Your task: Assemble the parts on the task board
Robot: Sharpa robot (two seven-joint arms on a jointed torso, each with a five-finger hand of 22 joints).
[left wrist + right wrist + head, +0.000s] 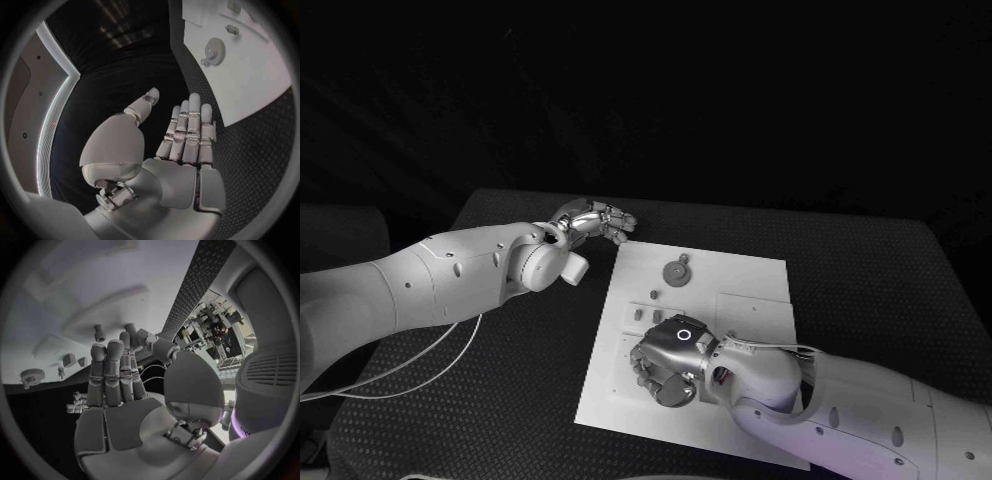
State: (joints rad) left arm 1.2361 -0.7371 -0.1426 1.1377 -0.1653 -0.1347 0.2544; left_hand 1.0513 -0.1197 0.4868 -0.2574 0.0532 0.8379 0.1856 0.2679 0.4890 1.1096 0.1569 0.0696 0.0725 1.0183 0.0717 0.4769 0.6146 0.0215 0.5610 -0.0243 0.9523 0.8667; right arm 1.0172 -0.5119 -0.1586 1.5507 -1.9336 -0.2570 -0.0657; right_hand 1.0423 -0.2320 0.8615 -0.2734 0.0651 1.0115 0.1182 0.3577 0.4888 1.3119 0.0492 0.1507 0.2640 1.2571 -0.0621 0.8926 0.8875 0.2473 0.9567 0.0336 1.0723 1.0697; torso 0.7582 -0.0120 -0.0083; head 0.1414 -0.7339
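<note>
The flat white rectangular task board (733, 290) is seen in the middle of the head view, on the black textured table (877, 270). A small grey toothed gear part (678, 271) lies in the upper part of the board, and several small grey peg-like parts (646, 314) stand lower, near the board's left side. The silver left hand (596, 221) is placed at the board's upper left corner — its fingers are stretched out side by side and nothing is held. The silver right hand (672, 362) is held over the lower left part of the board; its fingers are extended with a grey peg between them and the thumb.
</note>
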